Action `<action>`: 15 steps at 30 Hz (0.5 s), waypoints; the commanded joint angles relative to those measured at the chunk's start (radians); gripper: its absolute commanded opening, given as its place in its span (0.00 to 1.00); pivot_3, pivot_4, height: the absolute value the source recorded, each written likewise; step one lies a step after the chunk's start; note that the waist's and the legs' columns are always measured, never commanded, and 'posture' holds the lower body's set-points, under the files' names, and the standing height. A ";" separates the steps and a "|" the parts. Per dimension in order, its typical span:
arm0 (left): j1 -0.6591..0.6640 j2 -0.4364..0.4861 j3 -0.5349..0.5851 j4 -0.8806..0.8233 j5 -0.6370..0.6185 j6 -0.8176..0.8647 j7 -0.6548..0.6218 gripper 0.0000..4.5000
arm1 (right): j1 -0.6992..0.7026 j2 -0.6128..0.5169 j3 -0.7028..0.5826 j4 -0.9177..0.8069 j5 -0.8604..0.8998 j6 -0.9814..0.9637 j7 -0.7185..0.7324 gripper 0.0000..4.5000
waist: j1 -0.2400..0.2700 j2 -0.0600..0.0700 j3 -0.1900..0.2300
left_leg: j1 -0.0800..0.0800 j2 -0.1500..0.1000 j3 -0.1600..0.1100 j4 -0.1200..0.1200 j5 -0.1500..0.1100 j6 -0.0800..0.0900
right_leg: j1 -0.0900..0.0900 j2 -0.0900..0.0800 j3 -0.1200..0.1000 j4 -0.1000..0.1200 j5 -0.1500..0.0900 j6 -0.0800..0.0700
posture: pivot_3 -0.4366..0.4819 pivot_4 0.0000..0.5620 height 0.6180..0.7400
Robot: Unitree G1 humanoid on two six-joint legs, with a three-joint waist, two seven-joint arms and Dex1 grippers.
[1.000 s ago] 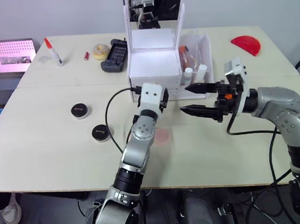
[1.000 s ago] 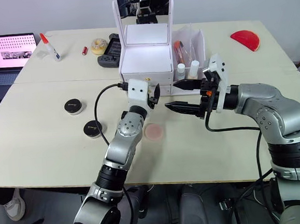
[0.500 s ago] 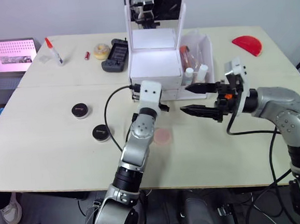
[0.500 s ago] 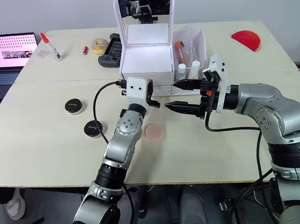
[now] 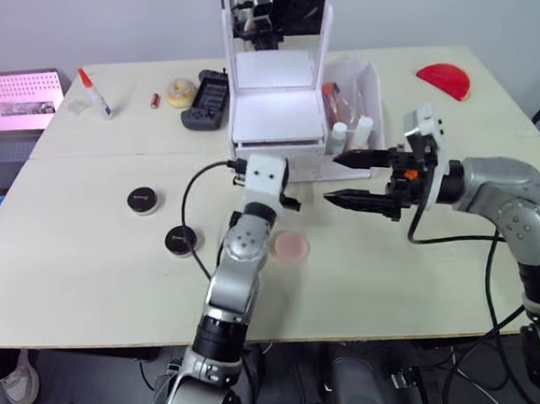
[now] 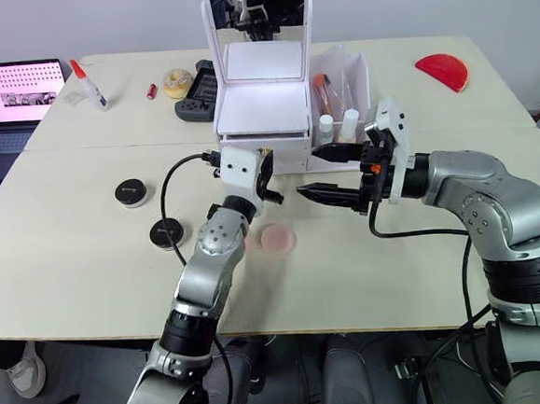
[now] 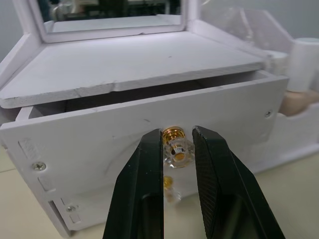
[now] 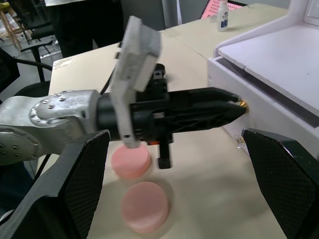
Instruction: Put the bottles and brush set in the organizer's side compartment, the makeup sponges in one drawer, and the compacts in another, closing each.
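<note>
Left gripper (image 7: 178, 149) pinching small gold knob (image 7: 174, 137) of upper white drawer (image 7: 149, 129), drawer slightly out, interior dark, I can't see contents. Right gripper (image 5: 341, 179) spread, empty, beside white plastic organizer (image 5: 277, 108). Two pale-pink round sponges (image 8: 145, 205) on table (image 5: 88, 263).

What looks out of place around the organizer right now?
Nothing is spilled or damaged. The upper drawer sits slightly pulled out, its gold knob pinched by the left end effector. Two makeup sponges lie on the table, not yet stowed. The right end effector hovers open nearby.
</note>
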 commanded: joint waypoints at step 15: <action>0.196 0.140 -0.121 -0.411 -0.066 0.165 -0.198 0.07 | -0.024 -0.006 -0.030 -0.041 0.019 -0.013 0.003 1.00 | 0.002 0.000 0.000 | 0.000 0.001 0.000 0.000 0.000 0.000 | 0.001 -0.001 0.000 -0.002 -0.001 0.001 | 0.48 0.27 0.97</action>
